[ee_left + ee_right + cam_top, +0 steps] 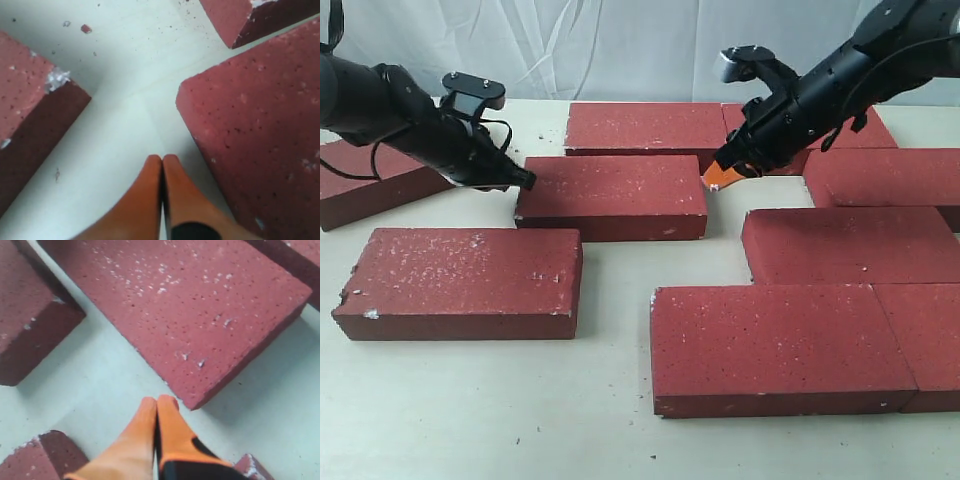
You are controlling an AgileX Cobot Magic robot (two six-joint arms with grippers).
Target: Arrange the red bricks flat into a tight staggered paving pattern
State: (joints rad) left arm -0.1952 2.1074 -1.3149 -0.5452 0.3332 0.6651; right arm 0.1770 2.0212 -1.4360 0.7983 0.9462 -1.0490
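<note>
— Where are the red bricks (780,345)?
— On the surface (470,410), flat around the middle brick (610,195); the rightmost ones are cut off.
— Jaws?
— Together on both. The left gripper (161,160) is just beside its left end, the right gripper (157,401) beside its right end.

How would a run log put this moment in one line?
left claw: shut, by left end of middle brick | right claw: shut, by its right end | other bricks: flat, gaps between
</note>
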